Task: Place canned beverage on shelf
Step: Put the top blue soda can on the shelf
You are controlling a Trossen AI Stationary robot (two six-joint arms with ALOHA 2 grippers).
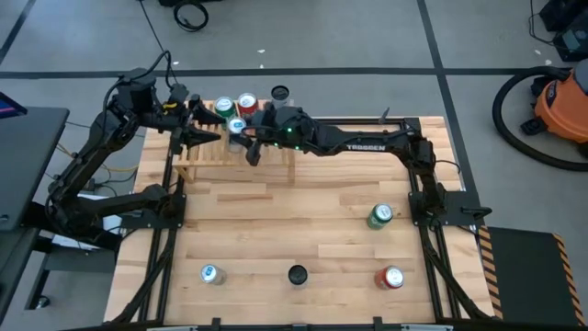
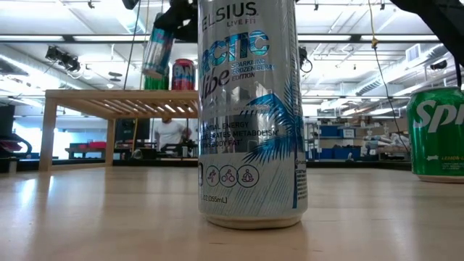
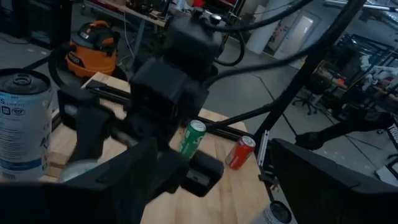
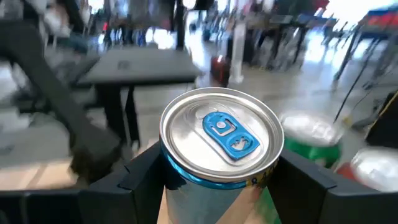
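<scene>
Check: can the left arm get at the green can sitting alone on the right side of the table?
Probably not easily. The green can stands by the right arm's base, far across from the left tool, which sits by the shelf, and the right arm spans between.

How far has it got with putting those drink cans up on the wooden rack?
Three cans, green, red and dark, already stand on the shelf. The right gripper holds a blue-tabbed can above it. Four cans remain on the table.

Blue-tabbed can (image 4: 221, 140) above wooden shelf (image 1: 197, 156)
</scene>
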